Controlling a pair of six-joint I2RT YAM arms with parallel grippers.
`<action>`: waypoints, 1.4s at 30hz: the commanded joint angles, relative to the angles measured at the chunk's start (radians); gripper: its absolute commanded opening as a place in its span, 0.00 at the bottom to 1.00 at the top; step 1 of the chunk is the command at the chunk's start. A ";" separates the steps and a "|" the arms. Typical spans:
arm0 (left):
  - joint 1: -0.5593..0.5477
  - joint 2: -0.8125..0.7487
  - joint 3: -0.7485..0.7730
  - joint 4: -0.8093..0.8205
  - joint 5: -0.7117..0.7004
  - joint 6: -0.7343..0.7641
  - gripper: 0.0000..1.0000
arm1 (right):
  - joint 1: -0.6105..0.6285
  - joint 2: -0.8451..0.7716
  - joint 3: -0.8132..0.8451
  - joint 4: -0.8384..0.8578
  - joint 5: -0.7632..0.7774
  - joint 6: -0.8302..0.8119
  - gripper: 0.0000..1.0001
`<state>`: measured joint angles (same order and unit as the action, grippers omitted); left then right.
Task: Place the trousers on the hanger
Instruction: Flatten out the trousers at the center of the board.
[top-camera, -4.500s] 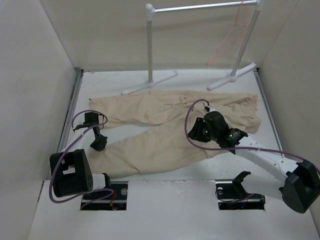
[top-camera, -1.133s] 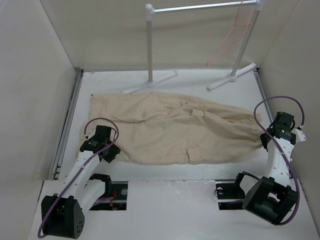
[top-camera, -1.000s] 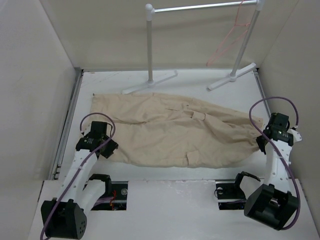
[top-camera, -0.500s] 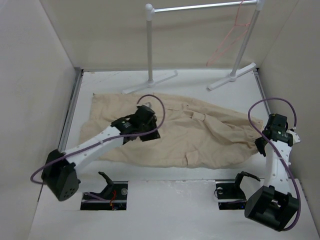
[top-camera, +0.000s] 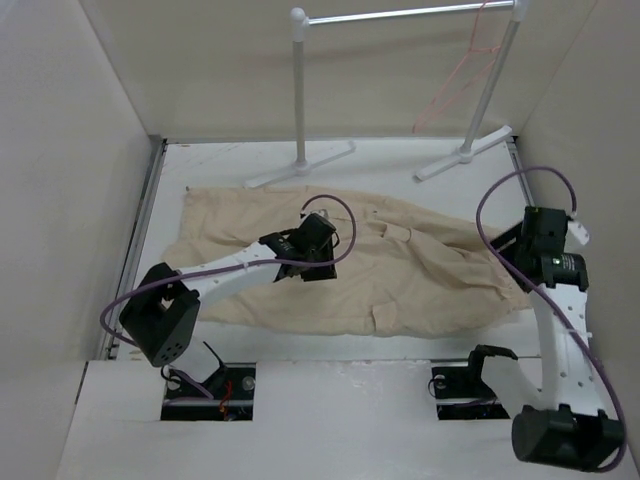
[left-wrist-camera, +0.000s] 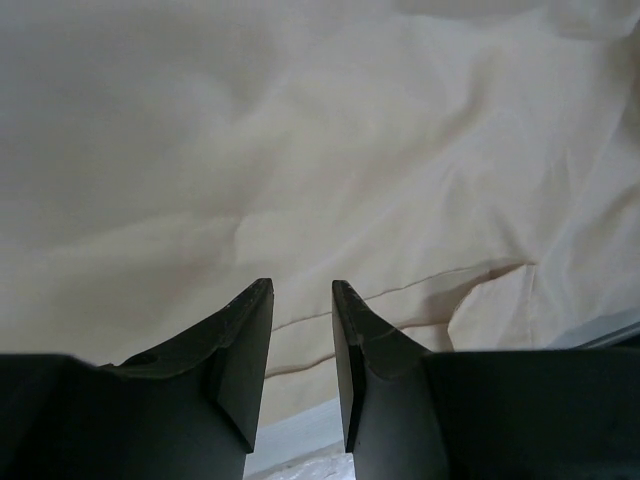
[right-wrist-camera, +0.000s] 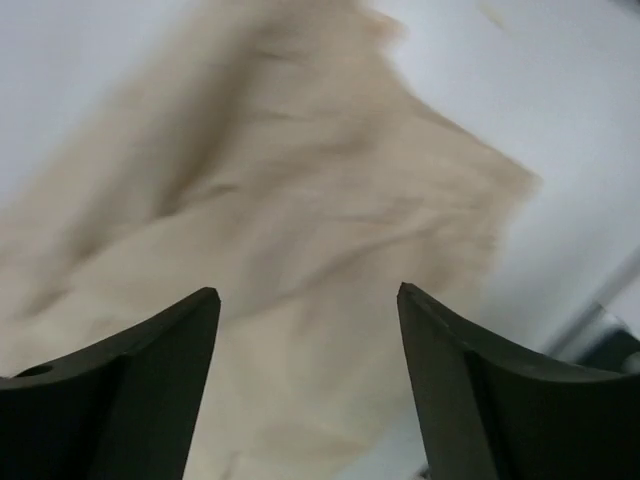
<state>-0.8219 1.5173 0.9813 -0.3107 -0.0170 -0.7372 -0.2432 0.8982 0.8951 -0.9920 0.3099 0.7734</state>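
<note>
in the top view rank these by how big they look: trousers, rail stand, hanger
1. trousers, spread flat, by far the widest.
2. rail stand, farther back and cut off at the top edge, so it may look smaller than it is.
3. hanger, a thin wire hanging on the stand.

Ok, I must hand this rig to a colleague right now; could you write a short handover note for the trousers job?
Left gripper: over the middle of the trousers, jaws a narrow gap apart, nothing between them.
Right gripper: wide open, empty, above the trousers' right end.
Trousers: spread flat on the table.
Hanger: hangs on the rail stand, far right, untouched.
Done: trousers laid out.
Left to do: fetch the hanger, put the trousers on it.
</note>
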 joint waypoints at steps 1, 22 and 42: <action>-0.019 -0.043 0.013 0.059 0.037 0.013 0.28 | 0.136 -0.073 0.214 0.087 -0.026 -0.024 0.81; 0.068 -0.193 -0.311 0.064 0.026 0.007 0.28 | -0.198 0.456 0.188 0.484 -0.134 -0.098 0.63; 0.249 -0.336 -0.441 -0.155 -0.050 0.018 0.26 | -0.190 0.803 0.341 0.588 -0.138 -0.131 0.12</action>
<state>-0.6060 1.2182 0.5591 -0.3470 -0.0071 -0.7330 -0.4438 1.6981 1.1633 -0.4824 0.1463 0.6506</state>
